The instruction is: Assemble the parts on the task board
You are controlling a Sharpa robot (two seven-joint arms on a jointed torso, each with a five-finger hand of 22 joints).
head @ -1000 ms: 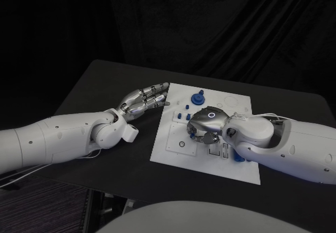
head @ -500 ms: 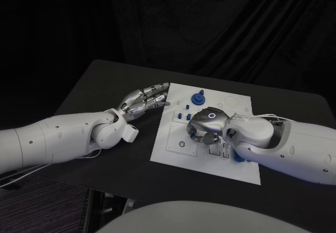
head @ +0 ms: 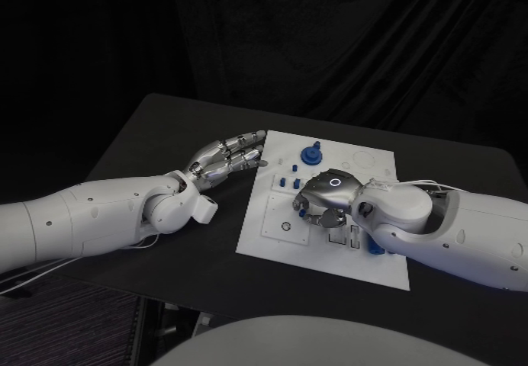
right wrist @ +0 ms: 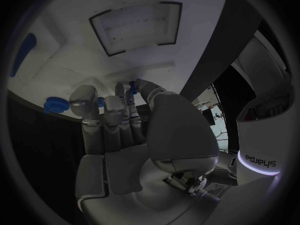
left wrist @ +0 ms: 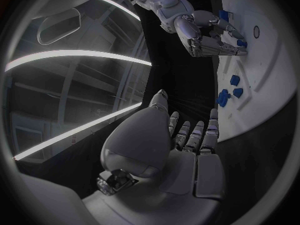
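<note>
White task board point(head: 374, 263) bears blue parts point(head: 313, 155); right hand point(head: 321, 200) grip unclear.

The flat white task board point(head: 330, 252) looks like smooth matt plastic. The small blue parts point(head: 311, 155) at its twelve o'clock end have a slightly glossy plastic look. The silver left hand point(head: 226, 156) and silver right hand point(head: 323, 200) show a brushed, metallic sheen, and the white arm shells point(head: 99, 217) are smooth glossy plastic. The black table point(head: 143, 152) is matt. The black backdrop point(head: 330, 53) at twelve o'clock hangs in folds like cloth.
</note>
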